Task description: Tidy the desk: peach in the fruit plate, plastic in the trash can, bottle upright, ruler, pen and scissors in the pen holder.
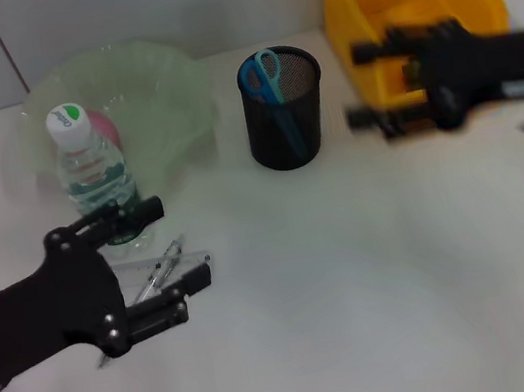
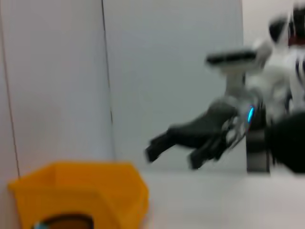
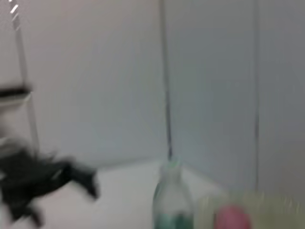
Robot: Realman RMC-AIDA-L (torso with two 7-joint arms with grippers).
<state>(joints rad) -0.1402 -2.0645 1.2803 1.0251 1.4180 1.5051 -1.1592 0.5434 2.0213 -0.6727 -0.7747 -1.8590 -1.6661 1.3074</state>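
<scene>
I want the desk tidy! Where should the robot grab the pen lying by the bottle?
Probably around the middle of the pen, coming straight down from above. It lies flat on the table across the clear ruler, slanting, so the fingers should close across its thin body. The left end effector hangs open right beside it.

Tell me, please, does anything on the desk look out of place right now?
Yes: the ruler and pen lie loose on the desk by the open left gripper, not in the pen holder with the scissors. The bottle stands upright.
</scene>
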